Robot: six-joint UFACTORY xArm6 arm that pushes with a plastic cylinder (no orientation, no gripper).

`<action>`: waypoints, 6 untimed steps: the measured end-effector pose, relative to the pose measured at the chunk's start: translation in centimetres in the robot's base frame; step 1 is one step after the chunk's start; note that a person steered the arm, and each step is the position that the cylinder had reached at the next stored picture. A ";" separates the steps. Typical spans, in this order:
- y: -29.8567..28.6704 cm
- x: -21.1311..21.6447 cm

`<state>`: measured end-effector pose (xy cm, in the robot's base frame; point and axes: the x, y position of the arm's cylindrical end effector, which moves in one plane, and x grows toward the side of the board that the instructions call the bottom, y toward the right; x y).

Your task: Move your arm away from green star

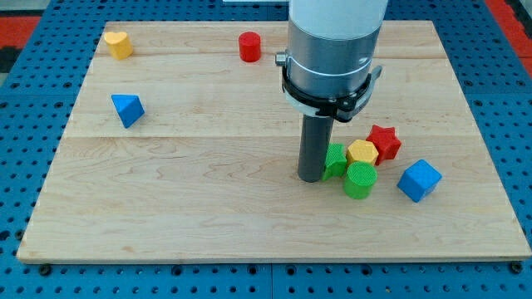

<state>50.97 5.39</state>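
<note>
The small green star-shaped block (335, 159) is lying on the pale wooden board (208, 208), right of centre and toward the view's bottom, and it is being partly hidden by the dark rod standing at its left side. The tip (311, 178) is being held against the board just beside the star, apparently touching its left edge; no gap can be made out between them. Nothing is being gripped, since the rod is a plain pusher with nothing to open or close.

Around the star a tight cluster is being formed: a yellow hexagonal block (363, 152) is sitting against its right side, a green cylinder (360, 180) is lying just below and to the right, and a red star-shaped block (385, 142) is touching the yellow one further right. A blue cube (419, 180) is resting near the cluster, slightly apart. Well away, toward the view's top, a red cylinder (249, 46) and a yellow block (118, 44) of unclear shape are being left alone, with a blue triangular block (127, 109) at the view's left.

By the look of it, the retreat is only being started. The next move is being judged to call for a slide toward the view's left or bottom-left, where open board is lying, so that the cluster is not being disturbed.
</note>
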 end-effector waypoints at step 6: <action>-20.1 -5.4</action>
